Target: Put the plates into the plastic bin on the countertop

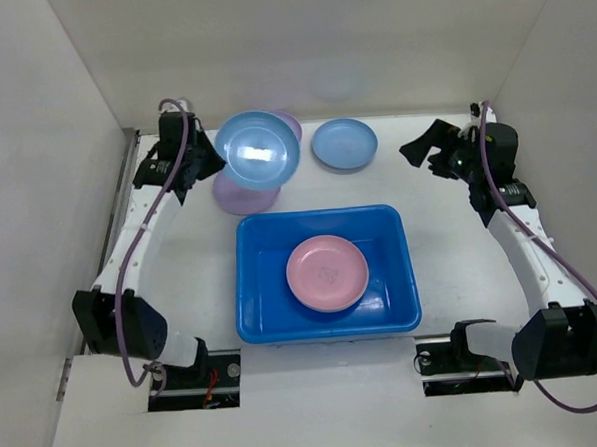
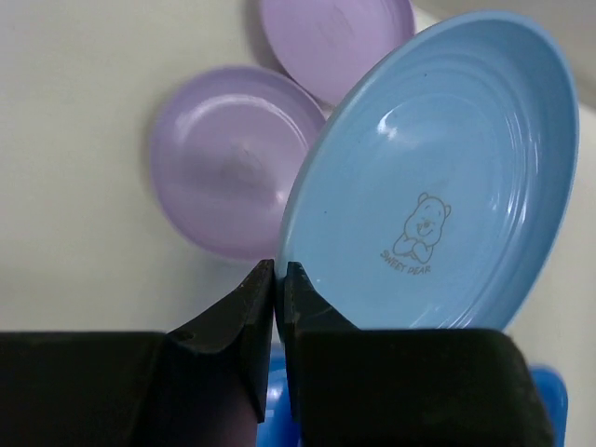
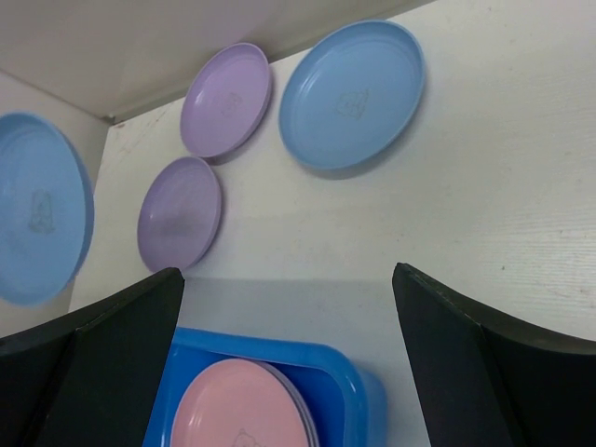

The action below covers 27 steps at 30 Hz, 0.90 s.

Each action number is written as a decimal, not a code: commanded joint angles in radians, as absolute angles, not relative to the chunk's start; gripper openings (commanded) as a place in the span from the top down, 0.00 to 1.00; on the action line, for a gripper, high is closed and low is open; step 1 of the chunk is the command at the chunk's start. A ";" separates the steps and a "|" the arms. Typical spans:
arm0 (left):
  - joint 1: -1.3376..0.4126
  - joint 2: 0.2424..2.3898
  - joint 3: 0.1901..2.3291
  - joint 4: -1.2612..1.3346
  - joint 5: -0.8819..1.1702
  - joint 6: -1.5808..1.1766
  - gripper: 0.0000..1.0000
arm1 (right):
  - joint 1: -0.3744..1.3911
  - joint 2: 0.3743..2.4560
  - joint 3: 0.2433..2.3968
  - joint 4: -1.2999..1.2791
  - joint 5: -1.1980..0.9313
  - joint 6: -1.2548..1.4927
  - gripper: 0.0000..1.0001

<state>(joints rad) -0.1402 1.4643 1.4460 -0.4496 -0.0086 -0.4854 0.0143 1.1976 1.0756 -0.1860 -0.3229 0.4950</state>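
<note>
My left gripper [image 1: 211, 156] [image 2: 277, 272] is shut on the rim of a pastel blue plate [image 1: 259, 150] [image 2: 438, 177], holding it tilted in the air behind the blue plastic bin [image 1: 329, 320]. A pink plate [image 1: 326, 273] [image 3: 237, 410] lies in the bin on top of a lilac one. Two lilac plates [image 2: 233, 158] [image 2: 335, 42] lie on the white countertop [image 1: 460, 255] under the held plate. A second blue plate [image 1: 344, 143] [image 3: 352, 91] lies further right. My right gripper [image 1: 422, 149] [image 3: 289, 289] is open and empty, above the countertop right of that plate.
White walls enclose the countertop on the left, back and right. The bin [image 3: 345, 386] sits at the middle front between the two arm bases. The held blue plate also shows at the left edge of the right wrist view [image 3: 37, 209].
</note>
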 commanded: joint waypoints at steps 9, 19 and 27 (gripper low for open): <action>-0.539 1.250 1.407 -0.813 -0.003 -0.324 1.00 | -0.005 1.229 1.106 -0.110 -0.258 0.509 0.00; -0.757 1.258 1.211 -0.733 -0.017 -0.400 0.99 | -0.005 1.206 1.098 -0.110 -0.236 0.495 0.00; -0.777 1.339 1.124 -0.640 0.014 -0.393 0.96 | 0.011 1.172 1.077 -0.124 -0.221 0.468 0.00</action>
<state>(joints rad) -0.7734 1.3251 1.1393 -0.7017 -0.0017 -0.3698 0.0013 1.2110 1.0760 -0.1654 -0.2424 0.4904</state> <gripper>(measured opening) 0.053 0.999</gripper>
